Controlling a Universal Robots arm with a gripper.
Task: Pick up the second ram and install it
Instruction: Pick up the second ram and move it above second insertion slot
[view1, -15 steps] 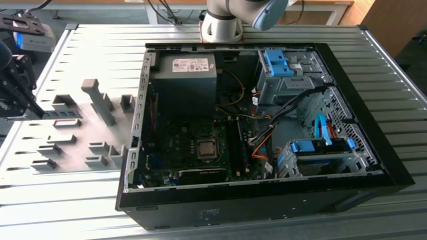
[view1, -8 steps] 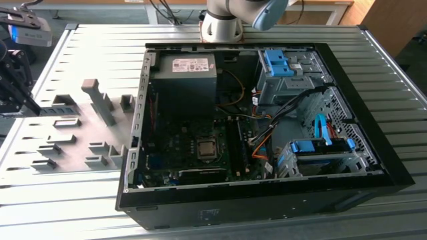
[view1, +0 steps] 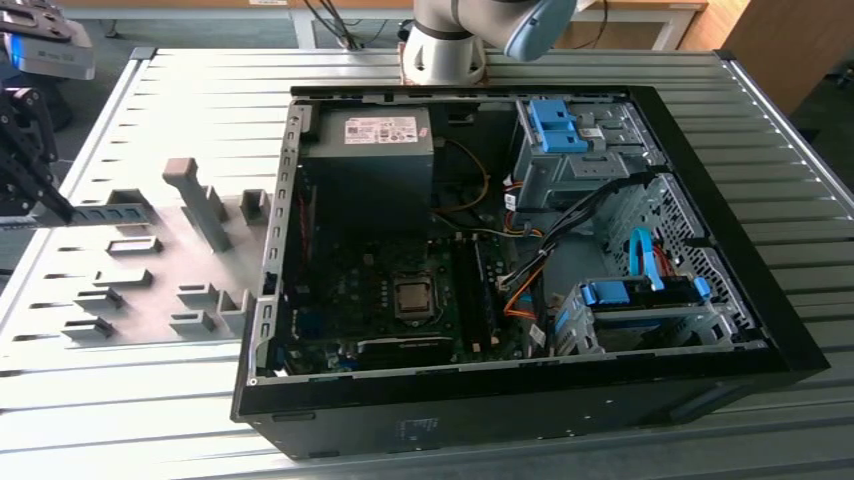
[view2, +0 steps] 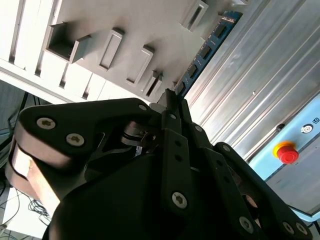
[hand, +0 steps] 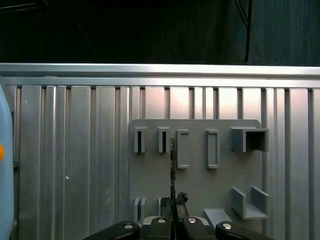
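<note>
big slatted aluminium table with an open black pc case lying on it, dark green motherboard showing inside. toward the exterior view's left of the case is the gray fixture plate with its little slot blocks.

the black gripper sits over that plate, well away from the case, and its fingers are pinched narrow on the middle of the second ram.

the stick lies about level in the fingertips, long axis crosswise to the gripper and running out across the plate. in the first wrist view you get it dead edge-on, just a thin dark line with its far end up near the row of slot blocks. in the second wrist view its flat face shows: blue-green board, row of small dark chips along it. can't tell if the far end touches the plate or hangs just off it.
</note>
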